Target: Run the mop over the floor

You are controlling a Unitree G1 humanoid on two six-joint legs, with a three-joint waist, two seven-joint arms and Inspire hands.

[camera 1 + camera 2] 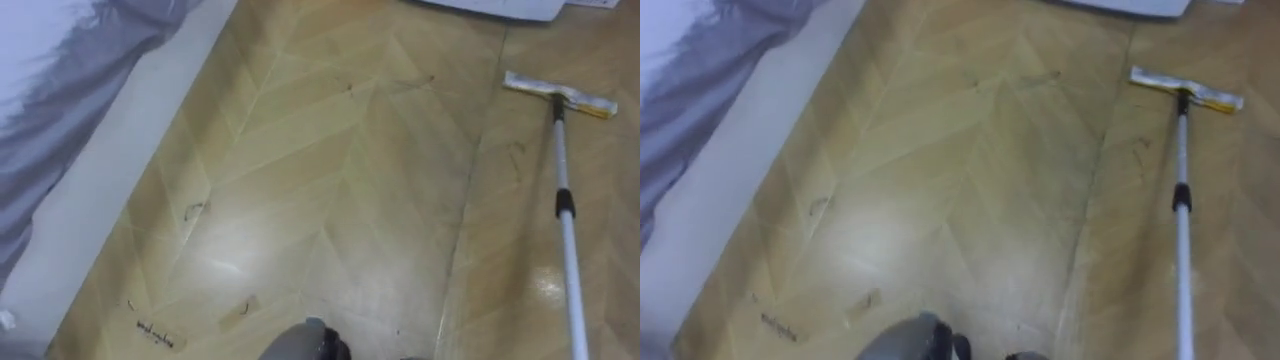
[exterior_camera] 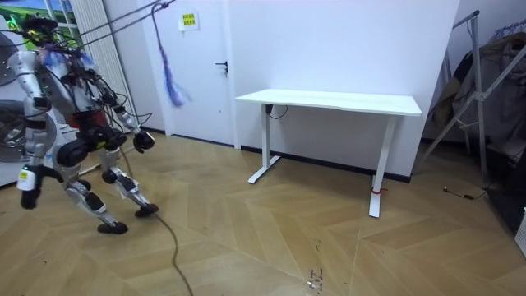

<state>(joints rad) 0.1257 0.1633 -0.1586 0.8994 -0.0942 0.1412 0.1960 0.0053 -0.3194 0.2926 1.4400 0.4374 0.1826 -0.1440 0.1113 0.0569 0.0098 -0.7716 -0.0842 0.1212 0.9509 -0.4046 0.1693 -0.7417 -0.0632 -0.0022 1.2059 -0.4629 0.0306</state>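
— Mop [image 1: 564,190]?
— Over at the right of both eye views, on the wooden floor [image 1: 330,180]. Pale flat head [image 1: 558,95] down on the boards at the far end; white pole [image 1: 572,270], with a dark collar [image 1: 565,205] partway along, slanting from there to the lower edge and cut off by it. Seems to lie flat, apart from everything else.
— Left of that?
— Bare herringbone boards, then a white skirting board [image 1: 110,180] slanting down the left side, with grey cloth [image 1: 50,90] above it. Along the top border, a white strip [image 1: 500,6].
— And from the room view?
— Gives the robot whole, at that view's left, on the same kind of floor. Knees bent, feet apart, trunk leaning toward the room view's left. Adds a white desk [image 2: 329,101] against the far wall, a closed door [image 2: 201,66] between robot and desk, a blue tassel [image 2: 170,78] dangling before the door, a folding rack [image 2: 485,90] at the right edge.
— Hands?
— Lower hand [image 2: 29,193] hanging beside the leg at the far left; higher hand [image 2: 144,140], dark, out at hip height on the other side. Too small there to sort left from right. Fingers likewise: cannot tell whether released, clenched or grasping anything.
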